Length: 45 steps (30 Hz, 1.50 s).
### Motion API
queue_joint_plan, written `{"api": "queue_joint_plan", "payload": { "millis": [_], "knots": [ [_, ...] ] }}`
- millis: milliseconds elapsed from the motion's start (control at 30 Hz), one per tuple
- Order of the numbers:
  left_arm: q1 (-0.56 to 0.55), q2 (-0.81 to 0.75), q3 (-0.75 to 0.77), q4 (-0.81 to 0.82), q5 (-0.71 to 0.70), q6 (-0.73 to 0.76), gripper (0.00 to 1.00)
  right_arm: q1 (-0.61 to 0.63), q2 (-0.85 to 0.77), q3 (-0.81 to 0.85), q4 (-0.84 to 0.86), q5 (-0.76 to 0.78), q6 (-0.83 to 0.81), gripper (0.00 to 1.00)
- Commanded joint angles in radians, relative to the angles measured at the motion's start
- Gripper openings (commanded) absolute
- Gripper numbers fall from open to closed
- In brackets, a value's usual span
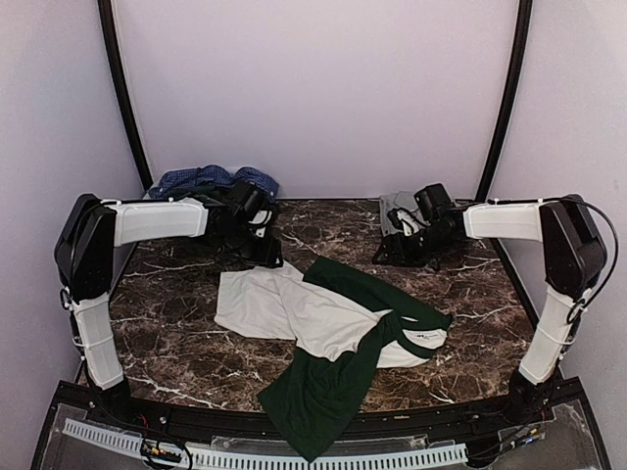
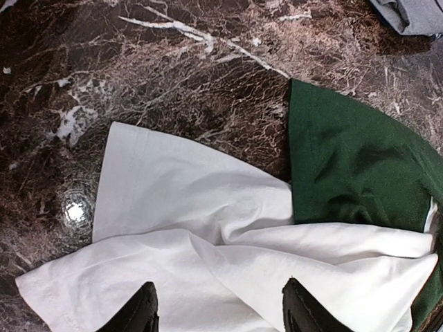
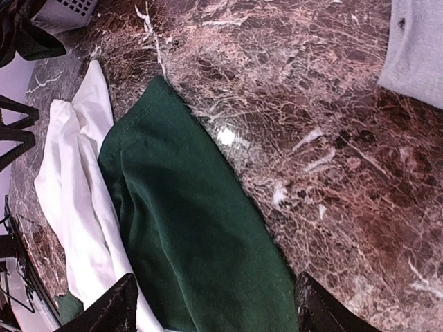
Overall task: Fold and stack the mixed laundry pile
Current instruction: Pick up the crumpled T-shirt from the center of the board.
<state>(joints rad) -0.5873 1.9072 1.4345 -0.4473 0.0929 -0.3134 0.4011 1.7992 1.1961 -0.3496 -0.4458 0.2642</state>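
Note:
A white tee with dark green sleeves [image 1: 323,328] lies crumpled in the middle of the marble table [image 1: 176,343]. One green sleeve [image 1: 313,397] reaches over the front edge. My left gripper [image 1: 266,253] hovers at the tee's far left corner. In the left wrist view it [image 2: 218,311] is open and empty over the white cloth [image 2: 180,207]. My right gripper [image 1: 394,251] hovers at the far right. In the right wrist view it [image 3: 214,308] is open and empty over the other green sleeve [image 3: 187,214]. A blue checked shirt [image 1: 211,179] lies bunched at the back left behind the left arm.
A grey folded cloth [image 1: 396,211] lies at the back right, partly behind the right gripper; it also shows in the right wrist view [image 3: 415,48]. A pale slatted cable duct [image 1: 265,455] runs below the table's front edge. Curved black poles stand at both back corners.

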Motion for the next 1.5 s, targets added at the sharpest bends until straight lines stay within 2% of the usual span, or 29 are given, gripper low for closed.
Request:
{"api": "queue_joint_plan", "payload": {
  "millis": [0,233,400,467,500,567,633,800,933,1167,1300,1333,1367,1467],
  "knots": [
    [-0.003,0.042,0.052,-0.031,0.021,-0.014,0.6,0.03,0.072,0.065,0.023,0.032,-0.024,0.74],
    [-0.003,0.118,0.061,-0.022,0.076,-0.045,0.56,0.061,0.147,0.106,0.015,0.063,-0.038,0.75],
    [-0.003,0.142,0.048,0.024,0.155,-0.058,0.43,0.076,0.19,0.134,0.012,0.08,-0.044,0.75],
    [-0.003,0.143,0.054,0.014,0.157,-0.059,0.28,0.081,0.206,0.145,0.008,0.091,-0.049,0.74],
    [-0.003,0.138,0.056,0.011,0.159,-0.058,0.17,0.084,0.212,0.147,0.009,0.096,-0.051,0.73],
    [-0.006,0.098,0.043,0.011,0.175,-0.055,0.04,0.086,0.225,0.149,0.015,0.101,-0.052,0.72],
    [-0.014,0.021,0.008,-0.003,0.163,-0.051,0.0,0.089,0.246,0.157,0.012,0.106,-0.057,0.7],
    [-0.05,-0.24,-0.191,-0.093,0.174,-0.049,0.0,0.092,0.258,0.165,0.012,0.119,-0.063,0.69],
    [-0.129,-0.39,-0.365,-0.173,0.194,-0.084,0.0,0.093,0.258,0.198,0.003,0.107,-0.076,0.68],
    [-0.333,-0.566,-0.61,-0.223,0.265,-0.23,0.0,0.11,0.308,0.306,-0.04,0.088,-0.115,0.67],
    [-0.414,-0.6,-0.641,-0.257,0.286,-0.346,0.0,0.13,0.353,0.363,-0.068,0.105,-0.143,0.66],
    [-0.42,-0.604,-0.639,-0.266,0.277,-0.355,0.02,0.132,0.363,0.374,-0.073,0.116,-0.148,0.66],
    [-0.421,-0.619,-0.636,-0.28,0.248,-0.369,0.13,0.135,0.374,0.387,-0.082,0.123,-0.156,0.66],
    [-0.403,-0.668,-0.595,-0.277,0.146,-0.39,0.34,0.147,0.406,0.423,-0.116,0.149,-0.184,0.65]
  ]
}}
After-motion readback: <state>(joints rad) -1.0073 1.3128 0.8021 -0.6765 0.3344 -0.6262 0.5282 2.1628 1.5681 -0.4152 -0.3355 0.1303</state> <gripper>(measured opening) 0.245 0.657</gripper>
